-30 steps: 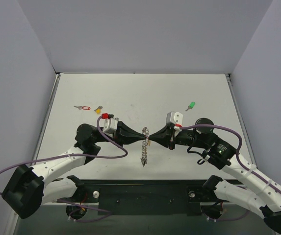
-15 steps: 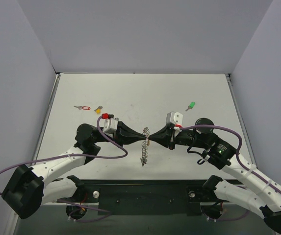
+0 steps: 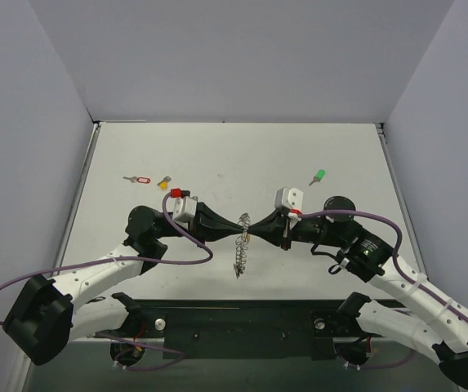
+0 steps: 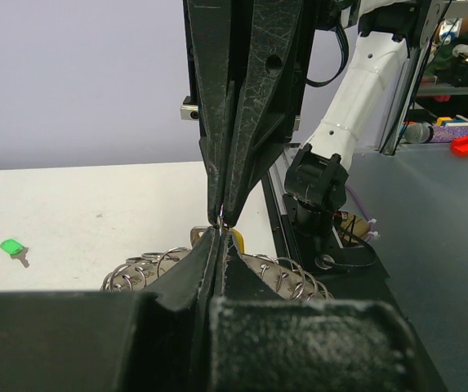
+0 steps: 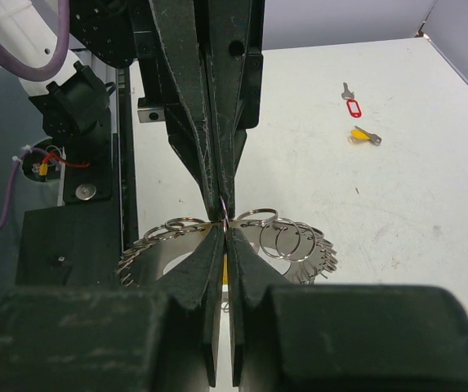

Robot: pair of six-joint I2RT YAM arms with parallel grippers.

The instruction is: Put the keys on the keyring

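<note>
I see the white table with both arms reaching in, their tips meeting nose to nose near its middle. My left gripper and right gripper each have their jaws pressed together, pinching a thin wire loop of the keyring, which dangles below them. The green key lies on the table beyond the right gripper, and the yellow key sits just beside the red-tagged key beyond the left
</note>
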